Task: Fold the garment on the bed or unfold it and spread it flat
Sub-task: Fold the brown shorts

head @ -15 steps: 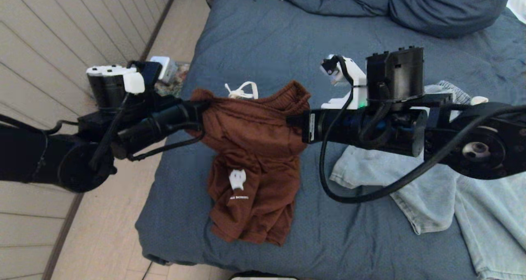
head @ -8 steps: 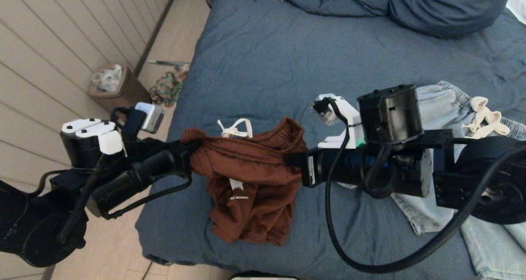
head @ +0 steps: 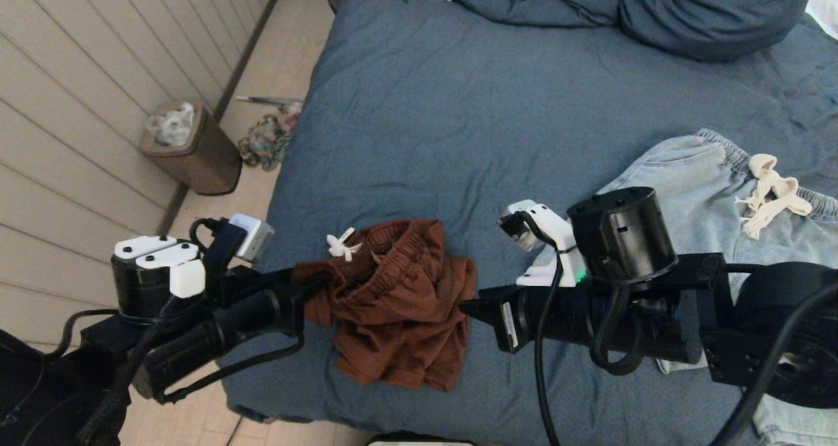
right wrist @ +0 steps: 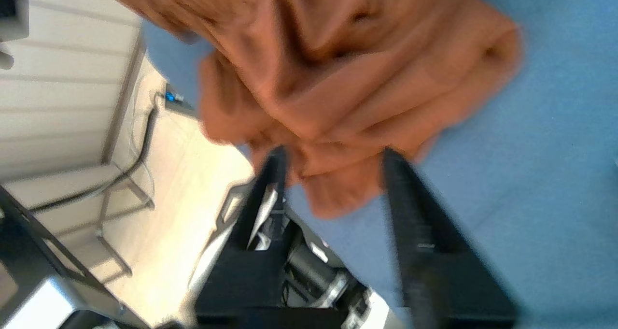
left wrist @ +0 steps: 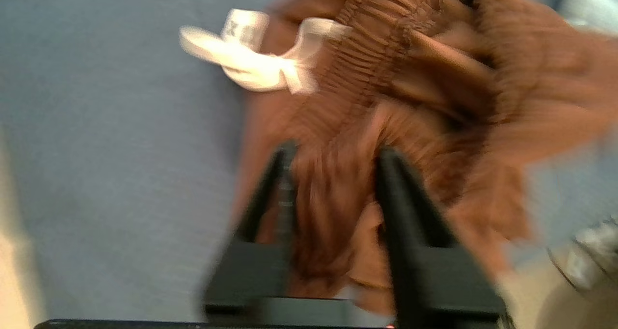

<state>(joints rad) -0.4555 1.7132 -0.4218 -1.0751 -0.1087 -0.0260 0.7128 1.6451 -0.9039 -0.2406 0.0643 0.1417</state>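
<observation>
A rust-brown garment point(head: 393, 315) with a white drawstring point(head: 342, 244) lies crumpled near the front left corner of the slate-blue bed point(head: 458, 105). My left gripper point(head: 313, 289) is at its left side. In the left wrist view that gripper point(left wrist: 335, 162) is open, with loose brown cloth point(left wrist: 434, 102) and the drawstring point(left wrist: 251, 58) bunched between and beyond its fingers. My right gripper point(head: 466, 305) is at the garment's right side. It too stands open point(right wrist: 333, 162), and an edge of the brown cloth point(right wrist: 338, 53) reaches just between its fingertips.
Pale blue denim shorts point(head: 687, 164) with a cream drawstring point(head: 772, 190) lie on the bed's right. A bunched blue duvet point(head: 655, 7) is at the back. On the floor to the left stand a brown bin point(head: 190, 148) and a small heap point(head: 262, 145).
Both arms came down and toward the bed's front edge. The garment, held up stretched between shut grippers, sank into a heap on the bed, and both jaws opened.
</observation>
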